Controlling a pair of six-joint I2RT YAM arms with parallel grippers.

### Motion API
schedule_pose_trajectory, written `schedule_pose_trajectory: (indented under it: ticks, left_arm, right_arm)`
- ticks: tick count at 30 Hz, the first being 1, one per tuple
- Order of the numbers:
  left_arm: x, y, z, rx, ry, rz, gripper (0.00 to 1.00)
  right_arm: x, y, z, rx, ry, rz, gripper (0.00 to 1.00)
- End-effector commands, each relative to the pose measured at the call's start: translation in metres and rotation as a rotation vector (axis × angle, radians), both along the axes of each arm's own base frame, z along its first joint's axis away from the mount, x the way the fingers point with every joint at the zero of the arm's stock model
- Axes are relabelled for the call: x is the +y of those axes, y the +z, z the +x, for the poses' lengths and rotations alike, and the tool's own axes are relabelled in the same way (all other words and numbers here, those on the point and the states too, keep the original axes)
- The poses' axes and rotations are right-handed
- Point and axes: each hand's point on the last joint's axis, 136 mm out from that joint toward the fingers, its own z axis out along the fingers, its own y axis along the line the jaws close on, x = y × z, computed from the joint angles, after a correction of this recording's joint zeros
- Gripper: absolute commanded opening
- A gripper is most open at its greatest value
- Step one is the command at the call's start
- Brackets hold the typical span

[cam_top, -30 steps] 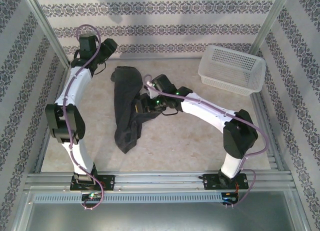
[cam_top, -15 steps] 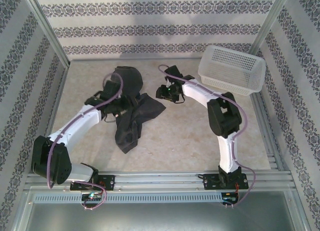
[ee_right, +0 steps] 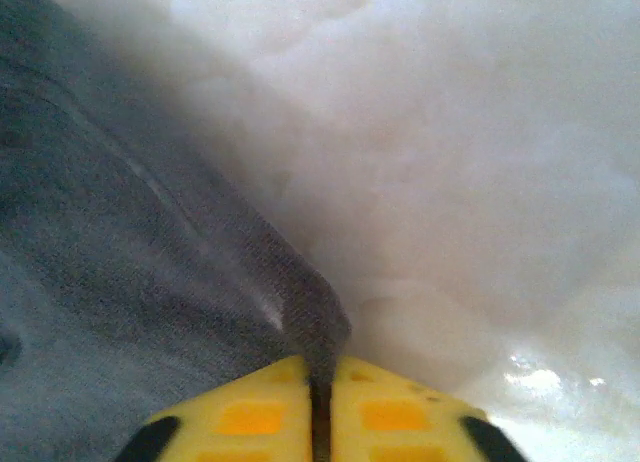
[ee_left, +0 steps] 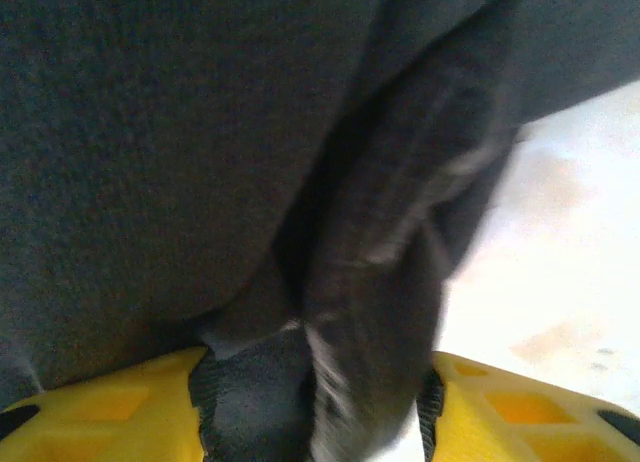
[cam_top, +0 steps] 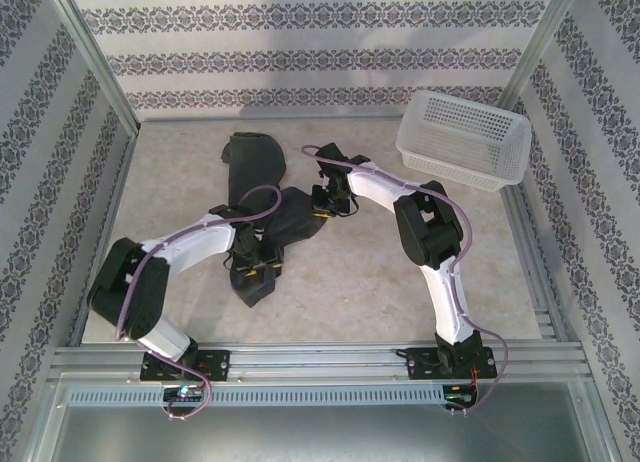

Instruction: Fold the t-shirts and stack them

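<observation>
One dark charcoal t-shirt (cam_top: 254, 164) lies crumpled in a long strip on the table, with a flap spread out to the right. My left gripper (cam_top: 258, 270) is low on its near end. In the left wrist view the yellow fingers (ee_left: 120, 412) stand apart around a bunched fold of the t-shirt (ee_left: 150, 132); a sliver of table shows beside the right pad, so the left gripper (ee_left: 315, 382) is open. My right gripper (cam_top: 322, 204) is at the flap's right edge. Its jaws are together on a thin edge of the t-shirt (ee_right: 100, 232), so the right gripper (ee_right: 320, 367) is shut on it.
A white mesh basket (cam_top: 462, 137) stands at the back right. Patterned walls and metal posts close in the sides and back. Bare beige table (cam_top: 360, 282) lies in front and to the right of the cloth.
The left arm swung down from the back left onto the shirt's near end, its jaws narrowing. The right gripper pulled a flap out rightward, backed off, then returned and shut on the flap's edge.
</observation>
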Motion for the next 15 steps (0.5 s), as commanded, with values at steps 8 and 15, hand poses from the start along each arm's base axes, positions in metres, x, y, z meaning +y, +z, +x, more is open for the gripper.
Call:
schedule_pose_trajectory:
  ticks: [8,15]
  left_arm:
    - [0.064,-0.001,0.02,-0.079,0.041,0.229,0.0]
    - [0.077,0.04,0.117,-0.296,0.079,0.263,0.0]
  right_arm:
    - [-0.062,0.062,0.008,-0.101,-0.175,0.007,0.0]
    - [-0.124,0.156,0.008,-0.294,-0.328,0.012,0.0]
